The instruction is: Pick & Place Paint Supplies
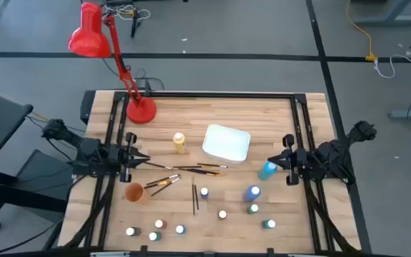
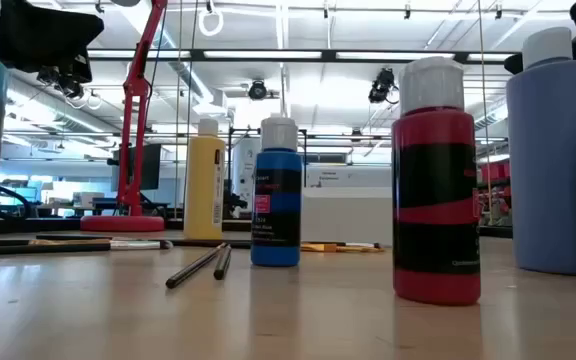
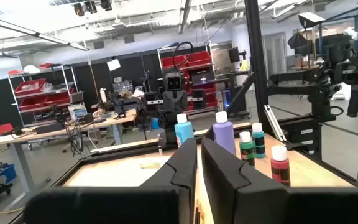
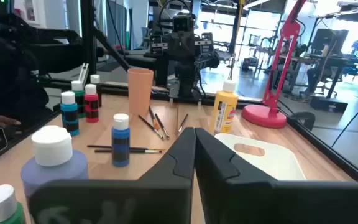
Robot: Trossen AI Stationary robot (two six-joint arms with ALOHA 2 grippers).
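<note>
Nothing is picked up yet — both arms wait at the table's sides, so the task looks to be at its very start. The left gripper sits at the left edge with its fingers pressed together and empty, pointing inward toward the brushes that lie scattered across the middle of the table. The right gripper sits at the right edge, also closed on nothing, just beside a light blue bottle.

The paint bottles are spread over the near half of the table: a yellow bottle stands just left of the white tray, a purple bottle stands nearer the right arm, and several small white-capped ones are grouped at the near edge. An orange cup stands near the left arm.

The next move, as I judge it, calls for one gripper to open, reach its nearest item — the light blue bottle for the right arm — and close on it squarely.
</note>
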